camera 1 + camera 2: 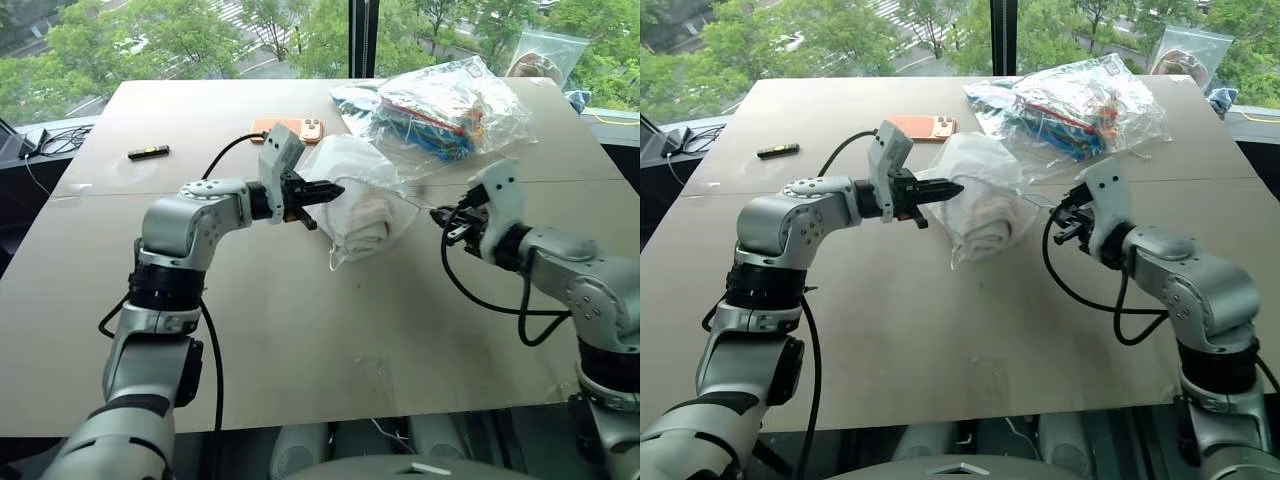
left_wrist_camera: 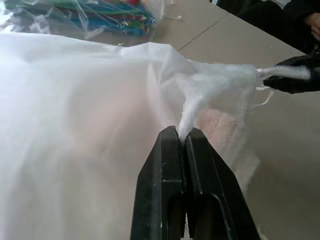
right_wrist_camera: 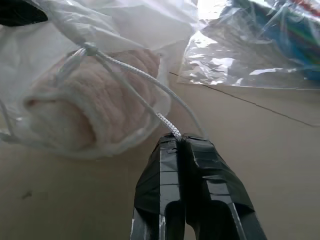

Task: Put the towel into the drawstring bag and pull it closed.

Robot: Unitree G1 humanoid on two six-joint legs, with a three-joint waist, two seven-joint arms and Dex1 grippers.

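Table (image 1: 300, 340) of pale brown board runs away from the robot toward a window, its near part bare. Over the middle of it the two arms meet from either side. The left gripper (image 1: 335, 189) points across toward the right, its two black fingers pressed together on a bunched fold of the drawstring bag (image 1: 355, 175); the left wrist view shows the thin white fabric pinched right at the fingertips, with no gap between them. The right gripper (image 1: 440, 215) faces it from the other side, a little apart from the bag, and its fingers are likewise clamped tight, on the cord (image 3: 140, 95). In the right wrist view the thin white cord runs from the fingertips up to a knot at the gathered mouth of the bag. The bag hangs between the two grippers, its lower part drooping to the table. The towel (image 3: 85, 107) is inside the bag, a rolled cream bundle seen through the sheer cloth, lying low in the pouch near the table surface.

Farther back, just behind the bag, lies an orange phone (image 1: 287, 129) flat on the table. To its right sits a clear plastic bag (image 1: 440, 105) of coloured items, crumpled and close to the white pouch. Well off to the left rests a small black stick (image 1: 148, 152). Beyond the table edge, trees (image 1: 180, 40) show through the glass
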